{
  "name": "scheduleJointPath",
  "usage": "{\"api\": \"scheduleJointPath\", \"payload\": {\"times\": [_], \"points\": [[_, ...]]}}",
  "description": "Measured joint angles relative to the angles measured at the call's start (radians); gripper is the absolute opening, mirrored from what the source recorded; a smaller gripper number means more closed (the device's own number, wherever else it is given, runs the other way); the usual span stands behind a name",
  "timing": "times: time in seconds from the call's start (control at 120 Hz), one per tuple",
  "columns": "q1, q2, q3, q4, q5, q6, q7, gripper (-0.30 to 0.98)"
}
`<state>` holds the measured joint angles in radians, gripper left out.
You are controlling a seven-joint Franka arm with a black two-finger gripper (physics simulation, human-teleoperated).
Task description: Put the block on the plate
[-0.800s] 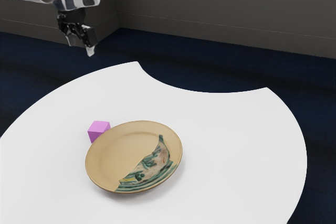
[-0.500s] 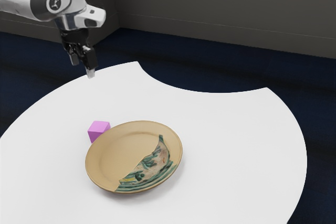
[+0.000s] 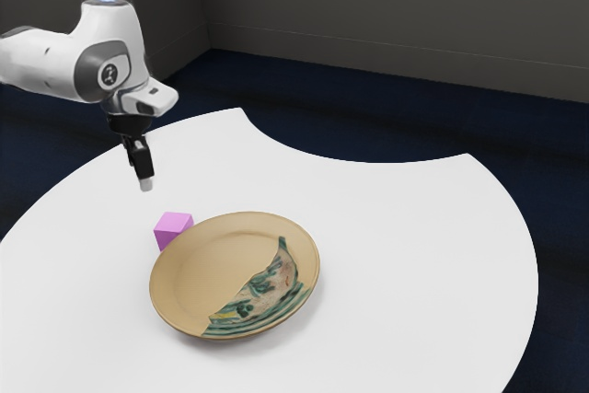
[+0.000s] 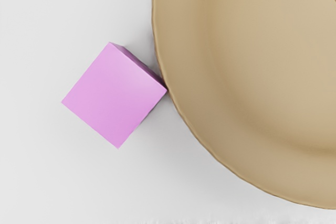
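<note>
In the exterior view my gripper [image 3: 143,172] hangs over the table near its far left edge, pointing down, above and apart from the pink block. The pink block [image 3: 173,229] sits on the table against the plate's rim, partly behind it. A tan plate [image 3: 207,269] with a green patterned section lies flat. From the wrist view, the block [image 4: 114,95] stands beside the plate [image 4: 197,77], with one corner at the rim.
A round white table [image 3: 414,255] with a curved notch in its far edge holds the block and plate. Dark floor and grey walls lie beyond it.
My arm has come down and over the table, toward the block, and my hand has turned. The block and plate have not moved.
</note>
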<state>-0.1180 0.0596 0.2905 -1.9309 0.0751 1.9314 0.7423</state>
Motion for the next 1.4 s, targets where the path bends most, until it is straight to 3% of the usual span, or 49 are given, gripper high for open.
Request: {"api": "scheduleJointPath", "payload": {"times": [0.5, 0.9, 1.4], "points": [[0.037, 0.193, -0.002, 0.001, -0.089, 0.166, 0.394, 0.69], [0.081, 0.311, -0.024, 0.04, -0.096, 0.22, 0.615, 0.69], [0.128, 0.387, -0.07, 0.114, -0.099, 0.23, 0.77, 0.69]]}}
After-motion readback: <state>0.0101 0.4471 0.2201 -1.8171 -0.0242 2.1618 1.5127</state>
